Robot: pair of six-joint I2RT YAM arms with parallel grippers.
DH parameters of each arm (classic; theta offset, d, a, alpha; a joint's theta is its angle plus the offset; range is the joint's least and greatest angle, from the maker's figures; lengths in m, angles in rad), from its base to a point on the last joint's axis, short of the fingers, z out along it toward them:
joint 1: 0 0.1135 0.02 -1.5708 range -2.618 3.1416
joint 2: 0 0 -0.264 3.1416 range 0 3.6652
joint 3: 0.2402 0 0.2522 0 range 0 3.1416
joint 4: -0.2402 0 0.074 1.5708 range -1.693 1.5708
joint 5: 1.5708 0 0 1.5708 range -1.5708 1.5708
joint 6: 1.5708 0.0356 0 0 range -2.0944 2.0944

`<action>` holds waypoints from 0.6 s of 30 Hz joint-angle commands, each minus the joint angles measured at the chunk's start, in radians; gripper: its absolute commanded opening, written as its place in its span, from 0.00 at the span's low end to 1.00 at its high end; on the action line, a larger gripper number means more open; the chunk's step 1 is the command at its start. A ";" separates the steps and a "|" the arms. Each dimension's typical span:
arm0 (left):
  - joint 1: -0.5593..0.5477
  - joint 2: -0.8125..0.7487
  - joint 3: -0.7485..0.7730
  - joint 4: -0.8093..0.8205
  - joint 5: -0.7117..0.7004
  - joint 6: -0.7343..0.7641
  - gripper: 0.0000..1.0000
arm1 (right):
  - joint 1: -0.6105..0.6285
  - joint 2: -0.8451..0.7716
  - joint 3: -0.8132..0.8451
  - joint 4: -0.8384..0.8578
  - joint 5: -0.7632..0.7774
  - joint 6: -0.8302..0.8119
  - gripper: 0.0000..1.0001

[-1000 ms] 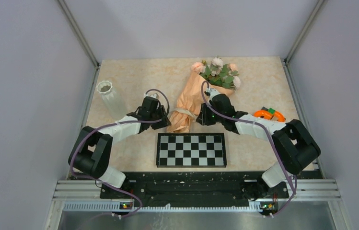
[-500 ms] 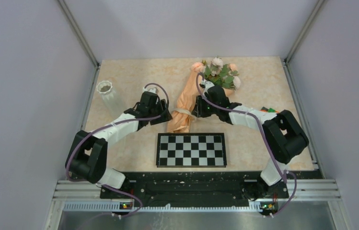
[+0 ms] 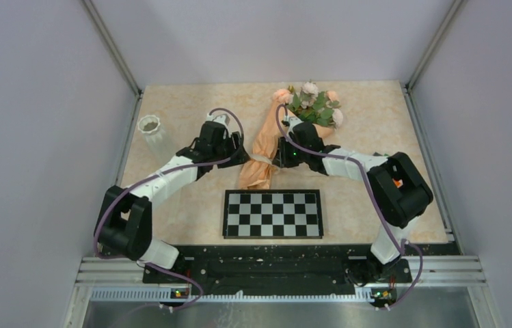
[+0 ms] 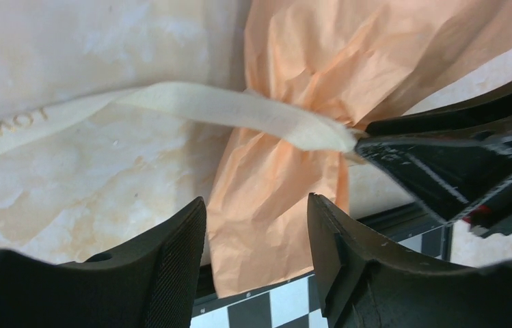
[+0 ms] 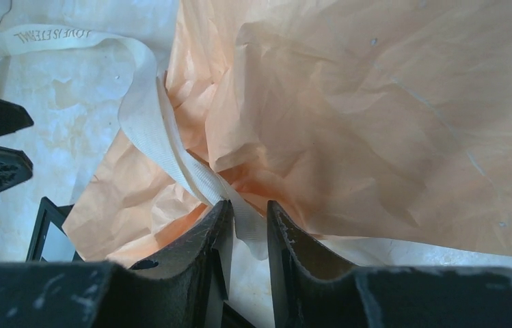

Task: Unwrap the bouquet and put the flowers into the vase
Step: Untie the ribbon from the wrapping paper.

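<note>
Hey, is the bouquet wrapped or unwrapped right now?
Wrapped: the bouquet lies in its peach paper, with the cream ribbon across its waist.

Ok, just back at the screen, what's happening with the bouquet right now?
The right fingers are closing on the cream ribbon at the waist of the bouquet, which lies on the table with its paper on. The left fingers hang open beside it, holding nothing. The white vase stands at the left, no flowers in it yet.
</note>
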 commanded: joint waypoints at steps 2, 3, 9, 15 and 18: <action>0.003 0.053 0.115 0.042 0.054 0.042 0.60 | -0.009 0.012 0.052 0.024 -0.006 -0.017 0.23; 0.003 0.069 0.132 0.047 0.062 0.045 0.60 | -0.008 0.011 0.052 0.023 -0.006 -0.017 0.19; 0.001 0.173 0.222 0.070 0.114 0.048 0.59 | -0.007 -0.003 0.043 0.018 0.002 -0.018 0.00; -0.002 0.248 0.248 0.131 0.148 0.043 0.57 | -0.008 -0.031 0.016 0.027 -0.004 -0.017 0.00; -0.001 0.270 0.243 0.131 0.161 0.031 0.56 | -0.008 -0.043 0.002 0.030 -0.008 -0.016 0.00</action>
